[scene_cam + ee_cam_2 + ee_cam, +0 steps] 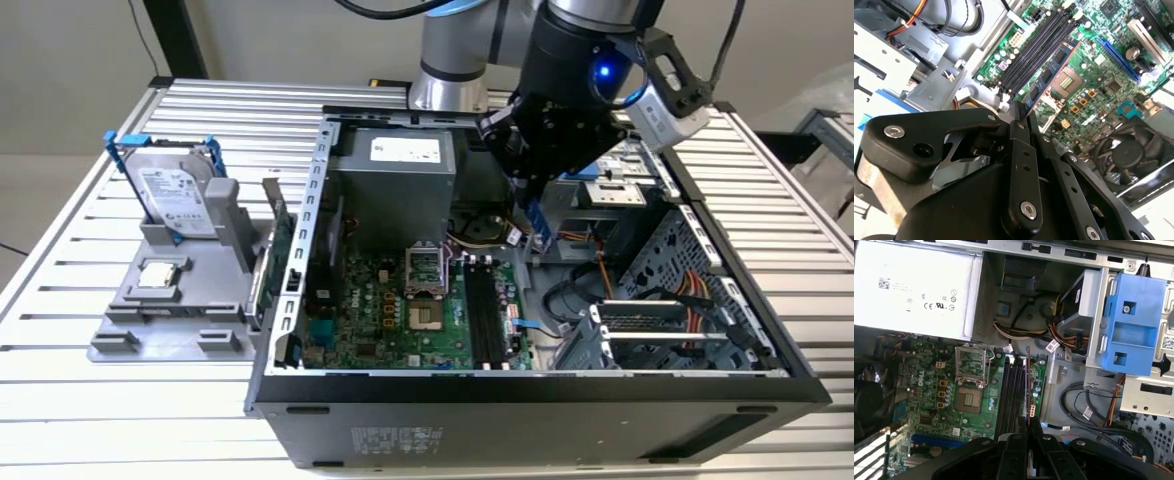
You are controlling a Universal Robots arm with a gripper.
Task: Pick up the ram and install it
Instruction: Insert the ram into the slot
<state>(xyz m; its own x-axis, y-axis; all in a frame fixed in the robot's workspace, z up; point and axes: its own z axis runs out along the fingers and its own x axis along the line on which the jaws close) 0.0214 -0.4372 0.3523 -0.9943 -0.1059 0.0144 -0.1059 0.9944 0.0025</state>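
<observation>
Gripper (pixel 1021 114) pinches the ram (pixel 1050 75) by one end, seemingly clear above the black memory slots (pixel 1035 49).

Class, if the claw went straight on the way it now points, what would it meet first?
Most likely the black memory slots on the green board. The claw is shut on the ram and points down at them, so the ram's edge would touch first; exact slot unclear.

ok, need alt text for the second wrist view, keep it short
The gripper is shut on one end of the ram, a thin circuit-board stick with black chips, held over the motherboard. The stick runs roughly parallel to the black memory slots, between them and the processor socket in the picture; whether it touches a slot cannot be told.
</observation>
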